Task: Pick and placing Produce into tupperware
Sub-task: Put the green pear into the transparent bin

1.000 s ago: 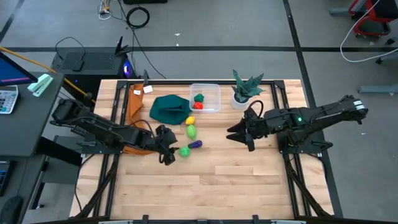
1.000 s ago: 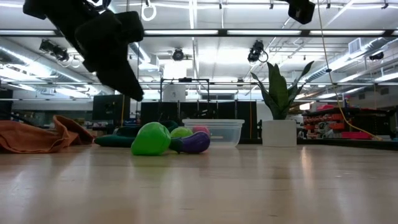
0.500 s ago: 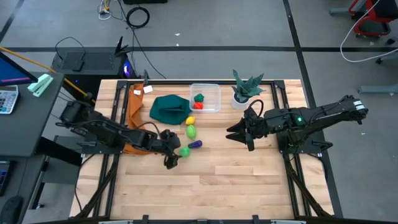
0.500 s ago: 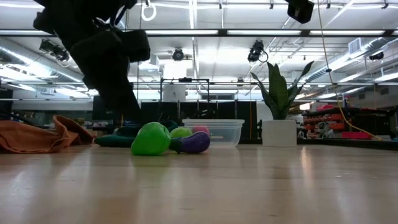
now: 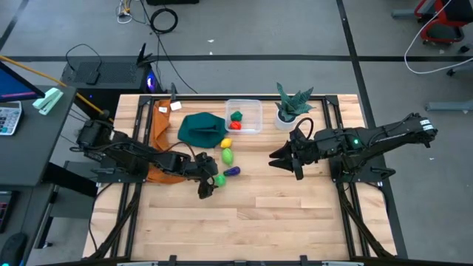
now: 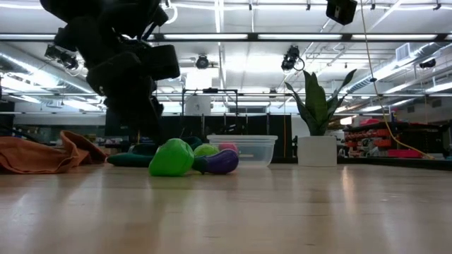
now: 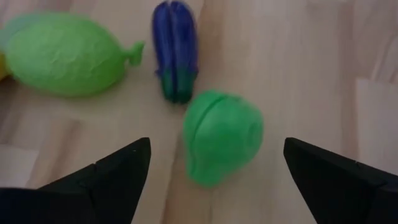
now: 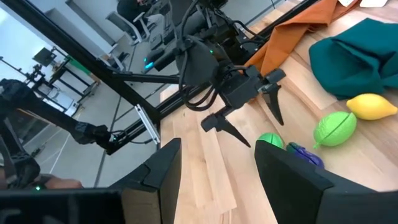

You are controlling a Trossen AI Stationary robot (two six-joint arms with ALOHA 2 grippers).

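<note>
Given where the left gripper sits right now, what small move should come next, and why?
Probably a short descent of the left gripper, then closing on the green toy. Its fingers stand wide open with that toy on the table between them, untouched. The purple toy lies close beside it, so a straight drop seems safest. The container holds only some of the pieces. The right gripper hangs idle.
</note>
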